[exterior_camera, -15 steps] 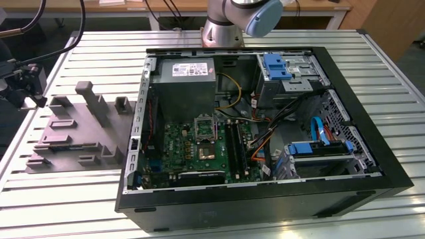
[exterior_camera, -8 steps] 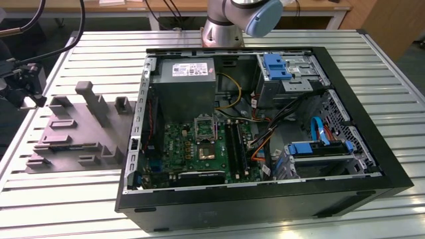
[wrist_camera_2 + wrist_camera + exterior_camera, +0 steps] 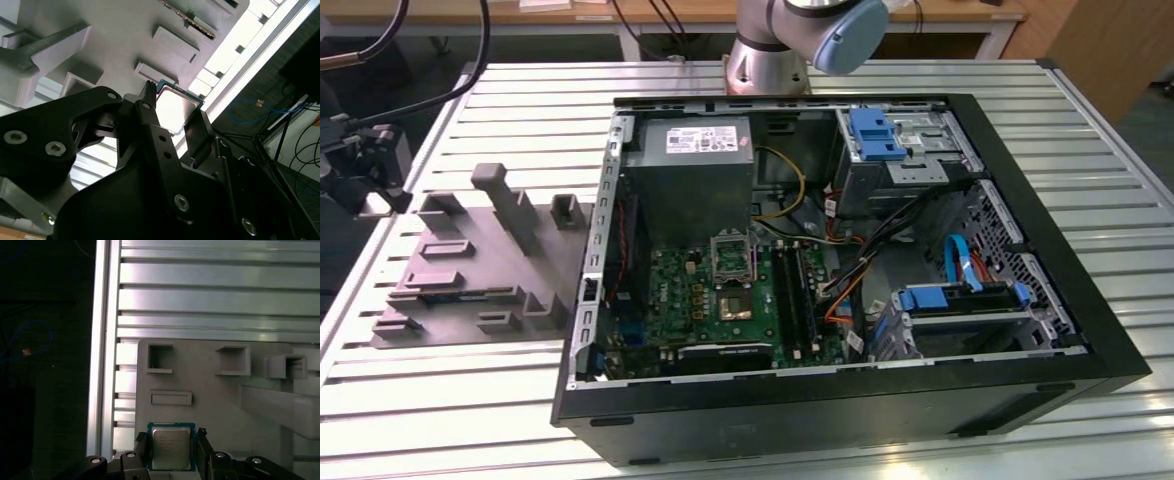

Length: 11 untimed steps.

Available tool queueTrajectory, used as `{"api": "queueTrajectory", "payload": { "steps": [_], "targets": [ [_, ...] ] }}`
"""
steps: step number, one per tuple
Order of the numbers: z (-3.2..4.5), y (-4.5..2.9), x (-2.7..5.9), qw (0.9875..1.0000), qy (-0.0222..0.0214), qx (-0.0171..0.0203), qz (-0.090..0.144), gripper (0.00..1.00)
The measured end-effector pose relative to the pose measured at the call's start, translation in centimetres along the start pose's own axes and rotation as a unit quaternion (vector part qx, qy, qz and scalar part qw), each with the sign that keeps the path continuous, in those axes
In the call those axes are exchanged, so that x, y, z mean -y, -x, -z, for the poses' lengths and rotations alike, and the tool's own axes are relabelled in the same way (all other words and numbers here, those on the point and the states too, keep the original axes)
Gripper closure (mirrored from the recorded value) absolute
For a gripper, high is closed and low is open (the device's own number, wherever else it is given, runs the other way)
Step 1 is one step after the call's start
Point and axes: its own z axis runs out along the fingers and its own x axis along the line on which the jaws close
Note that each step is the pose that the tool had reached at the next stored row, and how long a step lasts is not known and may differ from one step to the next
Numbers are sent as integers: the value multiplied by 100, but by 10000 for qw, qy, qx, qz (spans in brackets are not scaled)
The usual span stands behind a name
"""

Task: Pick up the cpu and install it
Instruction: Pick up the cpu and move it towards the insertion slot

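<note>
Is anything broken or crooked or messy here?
Nothing stands out. The cpu is held square in the gripper, not tilted, with the grey holder tray behind it. The computer case lies open on its side on the slatted table. Nothing looks spilled or cracked.

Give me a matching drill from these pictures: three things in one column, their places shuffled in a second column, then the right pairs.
Things
1. cpu
2. grey fixture
3. grey metal box with a white label

Places
A. inside the open computer case
B. gripped in the tool
C. on the slatted table, at the exterior view's left of the case

Pairs: 1-B, 2-C, 3-A
</note>
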Motion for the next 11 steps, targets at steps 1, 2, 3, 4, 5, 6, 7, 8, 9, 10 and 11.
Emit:
{"api": "queueTrajectory", "payload": {
  "steps": [1, 2, 3, 4, 5, 6, 7, 8, 9, 10, 11],
  "targets": [
    [8, 0, -1, 10000, 0, 0, 0, 53],
    [16, 0, -1, 10000, 0, 0, 0, 53],
    [25, 0, -2, 10000, 0, 1, 0, 53],
    [35, -1, -2, 10000, 0, 0, 0, 53],
    [44, -1, -3, 10000, 0, 0, 0, 53],
    [52, -1, -3, 10000, 0, 1, 0, 53],
    [61, -1, -4, 10000, 0, 0, 0, 53],
    [69, -1, -4, 10000, 0, 0, 0, 53],
    [75, -1, -5, 10000, 0, 0, 0, 53],
    [83, -1, -5, 10000, 0, 0, 0, 53],
    [90, -1, -6, 10000, 0, 1, 0, 53]
  ]
}}
